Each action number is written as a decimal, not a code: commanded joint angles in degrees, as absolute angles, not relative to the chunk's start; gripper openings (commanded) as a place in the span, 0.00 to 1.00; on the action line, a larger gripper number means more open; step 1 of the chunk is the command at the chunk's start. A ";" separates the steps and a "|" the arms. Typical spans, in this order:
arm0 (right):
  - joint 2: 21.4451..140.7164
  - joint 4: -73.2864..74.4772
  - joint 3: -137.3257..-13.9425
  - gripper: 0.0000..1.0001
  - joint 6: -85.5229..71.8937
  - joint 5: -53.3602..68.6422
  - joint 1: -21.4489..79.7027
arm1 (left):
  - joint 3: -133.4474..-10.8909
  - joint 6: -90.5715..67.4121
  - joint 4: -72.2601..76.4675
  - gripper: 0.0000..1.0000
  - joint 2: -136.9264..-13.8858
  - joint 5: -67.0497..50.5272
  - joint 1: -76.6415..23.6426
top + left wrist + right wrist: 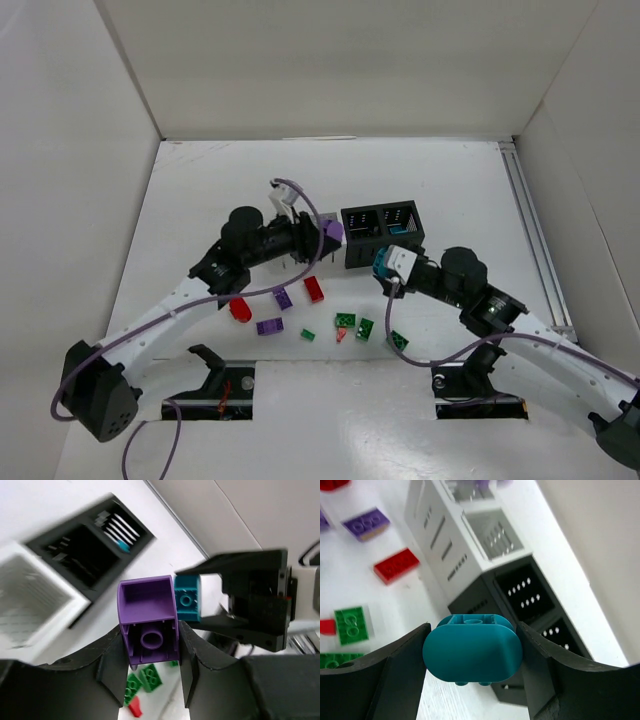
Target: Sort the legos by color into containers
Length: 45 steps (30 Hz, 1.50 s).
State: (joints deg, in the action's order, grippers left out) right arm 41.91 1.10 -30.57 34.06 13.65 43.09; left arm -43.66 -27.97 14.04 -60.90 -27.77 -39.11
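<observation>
The left gripper (151,642) is pinching a purple brick (147,605) between its two black fingers (112,667), hollow underside facing the wrist camera, and is holding it off the bench (470,190). In the top view the brick is hanging just left of the black bins (383,225), over or just beside the white bins (432,525), which that arm is mostly hiding.

The right gripper (473,630) is clamping a teal brick (470,652), its rounded side facing its own camera. It is holding this brick in the air at the near side of the black bins, close to the purple one. From the left wrist the two bricks are showing side by side; whether they are touching cannot be told.

The four bins are sitting in one row around the middle of the bench, the white pair on the left and the black pair on the right.

The loose pieces are lying between the bins and the near edge: a red round piece (240,309), two purple bricks (269,326), a red brick (314,289), several green bricks (365,329) and a small red piece (340,336).
</observation>
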 commanded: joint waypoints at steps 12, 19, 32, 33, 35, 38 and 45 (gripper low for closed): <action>54.21 4.75 -45.78 0.41 30.67 -6.41 38.86 | -42.01 -28.65 2.21 0.11 -51.33 -13.19 -29.53; 64.67 5.36 -52.02 0.45 29.62 -1.77 29.71 | -42.01 -29.88 -1.05 0.12 -50.27 -7.39 -29.53; 72.25 5.36 -53.96 0.84 29.10 5.98 25.05 | -41.48 -29.88 -1.05 0.15 -50.27 -7.38 -29.53; 72.25 5.36 -53.96 0.86 29.09 5.98 25.05 | -41.48 -29.88 -1.05 0.15 -50.27 -7.38 -29.53; 70.76 5.36 -53.26 0.97 28.48 5.98 25.05 | -41.48 -29.88 -0.45 0.18 -50.80 -7.38 -29.53; 68.56 5.36 -52.65 1.00 28.48 5.98 25.05 | -42.10 -29.88 0.08 0.18 -52.72 -7.90 -29.53; 59.60 6.14 -48.87 1.00 26.46 4.31 24.52 | -49.12 -27.43 2.81 0.18 -63.16 -9.84 -31.90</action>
State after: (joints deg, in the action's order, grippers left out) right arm 63.88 7.11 -50.26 28.60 4.97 25.17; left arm -43.66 -29.36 -1.58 -59.33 -8.47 -30.24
